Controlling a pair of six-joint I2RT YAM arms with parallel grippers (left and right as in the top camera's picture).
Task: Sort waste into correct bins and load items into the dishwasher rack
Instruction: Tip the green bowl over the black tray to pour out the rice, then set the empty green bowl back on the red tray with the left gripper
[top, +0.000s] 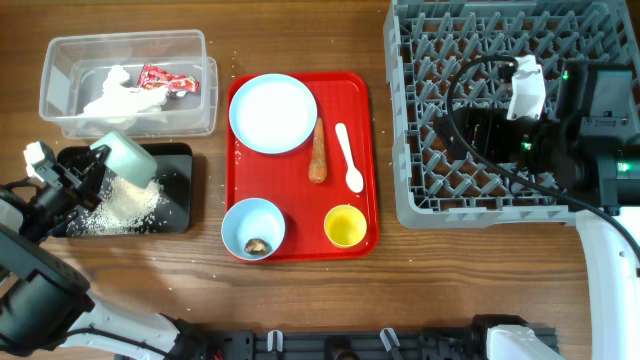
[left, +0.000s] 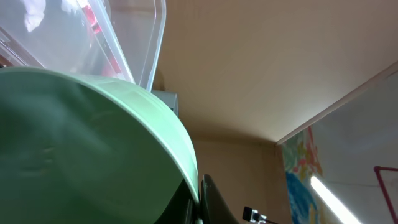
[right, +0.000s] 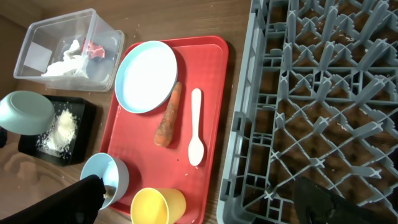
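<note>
The left tool (top: 88, 172) is closed on the rim of one pale blue round bowl (top: 125, 158) and holds it tipped on its side above the shallow black rectangular tray (top: 175, 165) at the left edge of the wooden worktop (top: 300, 300). In the left wrist view the bowl's outer wall fills the lower left of the frame. White rice-like grains (top: 125, 208) lie in a heap inside the black tray, below the bowl's mouth, and a few stray grains lie on the worktop near the tray. The clear plastic rectangular tub (top: 60, 60) stands just behind the black tray. It contains the crumpled white napkin (top: 118, 95) and the small red-and-white wrapper (top: 165, 80). The large flat red tray (top: 355, 100) sits at mid-worktop. On it are:

- the light blue round plate (top: 272, 112) at the rear left
- the orange carrot-like stick (top: 318, 152) just beside the plate
- the white plastic spoon (top: 349, 158) to the right of the stick
- the second pale blue bowl (top: 253, 226) at the front left, upright, with the small brown lump (top: 256, 245) inside it
- the small yellow cup (top: 345, 226) at the front right, upright

The large square grey plastic rack (top: 420, 60) with upright pegs occupies the right side, and no item is seen in it. The right tool (right: 199, 190) hangs over the rack with its fingers spread wide apart, gripping nothing.
</note>
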